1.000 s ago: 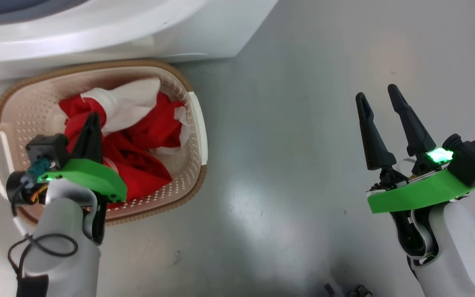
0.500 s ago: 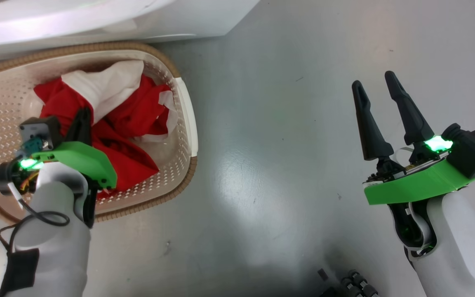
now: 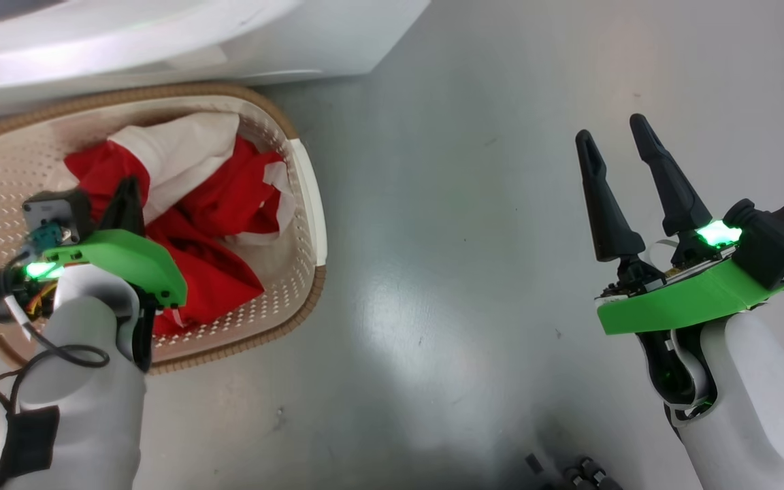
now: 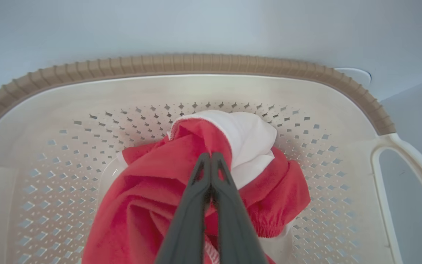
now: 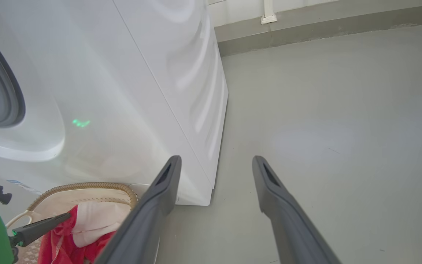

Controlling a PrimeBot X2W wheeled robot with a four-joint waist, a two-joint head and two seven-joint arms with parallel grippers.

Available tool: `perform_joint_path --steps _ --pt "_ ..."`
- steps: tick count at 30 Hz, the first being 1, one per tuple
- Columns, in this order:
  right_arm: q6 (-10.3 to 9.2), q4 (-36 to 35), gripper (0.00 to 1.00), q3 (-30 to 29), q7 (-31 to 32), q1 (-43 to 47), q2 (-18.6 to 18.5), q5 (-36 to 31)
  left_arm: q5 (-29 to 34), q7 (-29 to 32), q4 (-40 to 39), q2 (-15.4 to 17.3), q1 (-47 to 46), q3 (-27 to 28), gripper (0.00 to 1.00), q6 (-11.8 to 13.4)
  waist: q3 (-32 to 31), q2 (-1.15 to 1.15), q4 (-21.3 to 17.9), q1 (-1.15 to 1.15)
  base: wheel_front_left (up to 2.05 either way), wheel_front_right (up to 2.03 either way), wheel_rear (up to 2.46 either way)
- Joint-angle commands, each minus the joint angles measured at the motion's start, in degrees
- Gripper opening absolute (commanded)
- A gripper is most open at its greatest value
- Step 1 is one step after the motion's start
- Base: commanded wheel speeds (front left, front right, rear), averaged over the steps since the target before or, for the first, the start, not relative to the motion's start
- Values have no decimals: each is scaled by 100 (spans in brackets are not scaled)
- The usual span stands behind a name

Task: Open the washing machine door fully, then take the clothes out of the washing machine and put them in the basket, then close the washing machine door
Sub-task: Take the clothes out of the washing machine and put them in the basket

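Note:
The cream basket [image 3: 307, 204] with its brown rim stands on the floor right in front of the white washing machine [image 3: 126, 47]. Red and white clothes [image 3: 222, 204] lie heaped inside it. My left gripper [image 3: 128, 187] reaches down into the basket. In the left wrist view that gripper [image 4: 209, 156] is shut, with nothing pinched at its tips and the red and white clothes [image 4: 159, 183] lying beneath it in the basket. Over bare floor to the right, my right gripper [image 3: 610, 129] stands open and holds nothing. The washing machine door is out of view.
The right wrist view has the washer's white front [image 5: 123, 91], the grey gasket [image 5: 2, 91] at its left edge, and the basket [image 5: 86, 187] at the washer's foot. Grey floor [image 3: 467, 238] stretches between the basket and my right arm. A wall base [image 5: 306, 22] runs behind.
The head camera has shifted, so the basket and washer sit further left in the picture. My left gripper stays shut in the basket above the clothes. The right gripper stays open.

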Motion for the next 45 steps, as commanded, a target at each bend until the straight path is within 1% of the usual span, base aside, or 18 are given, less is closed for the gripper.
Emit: perform_joint_path --steps 1,12,26,35,36,45 --pt "28 -89 100 57 -36 189 -9 14 -36 -13 -129 156 256 132 100 24 -124 0 65 0 0 0 0" --pt "28 69 100 28 -36 375 -87 11 -162 -13 -640 73 823 286 100 -73 -891 0 243 0 0 0 0" --pt "28 248 100 -52 -36 886 -235 -3 -149 -13 -1906 -24 1816 308 100 -180 -2067 0 473 0 0 0 0" --pt "28 326 100 -78 -36 1280 -336 -3 -273 -13 -2836 -62 2665 139 100 -191 -2757 0 563 0 0 0 0" --pt "28 340 100 -93 -36 1357 -349 -1 -301 -13 -3038 -65 2828 91 100 -192 -2879 0 586 0 0 0 0" --pt "28 377 100 -168 -36 1718 -387 -3 -317 -13 -3783 -73 3438 3 100 -193 -3365 0 663 0 0 0 0"
